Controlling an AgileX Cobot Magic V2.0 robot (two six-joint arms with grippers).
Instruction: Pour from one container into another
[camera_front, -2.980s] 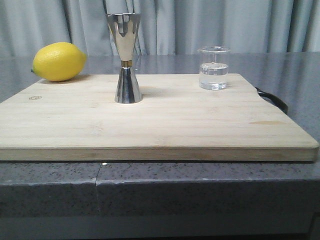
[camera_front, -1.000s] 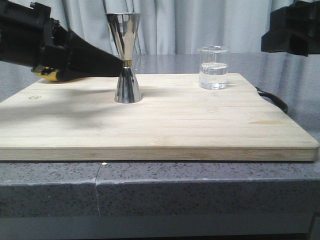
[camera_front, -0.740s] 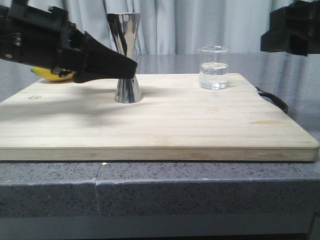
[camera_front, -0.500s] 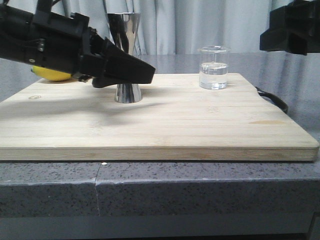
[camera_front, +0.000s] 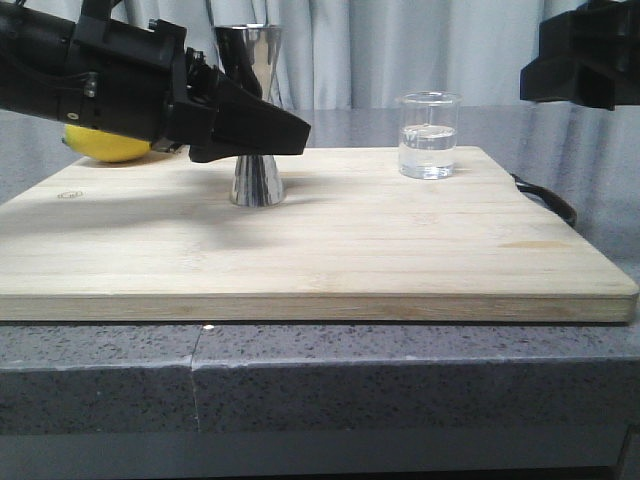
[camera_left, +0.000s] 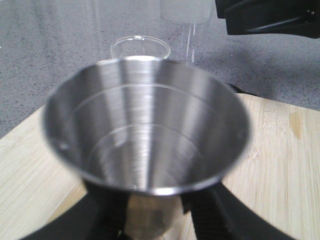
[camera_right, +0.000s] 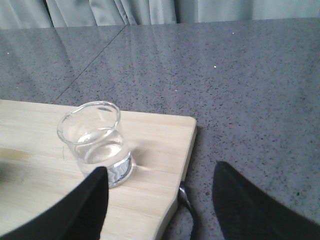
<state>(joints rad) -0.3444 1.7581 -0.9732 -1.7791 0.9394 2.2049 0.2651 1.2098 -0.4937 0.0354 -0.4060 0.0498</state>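
Note:
The steel jigger (camera_front: 250, 70) stands upright on the wooden board (camera_front: 400, 250), left of centre. My left gripper (camera_front: 296, 135) reaches in from the left at its waist. In the left wrist view the jigger's wide cone (camera_left: 145, 135) fills the frame, with a black finger (camera_left: 102, 215) on each side of its lower part; the fingers look apart and any contact is hidden. The clear glass beaker (camera_front: 428, 135), part full of clear liquid, stands at the board's back right. My right gripper (camera_front: 575, 60) hangs open above and right of it, beside the beaker (camera_right: 95, 142).
A yellow lemon (camera_front: 100, 150) lies at the board's back left, mostly hidden behind my left arm. A black loop handle (camera_front: 550, 200) sticks out from the board's right edge. The grey stone counter (camera_right: 225, 75) stretches beyond, with curtains behind.
My left gripper came in from the left, slid forward around the jigger's waist, then rose slightly. The right gripper entered at the top right and has held still. Jigger and beaker have not moved.

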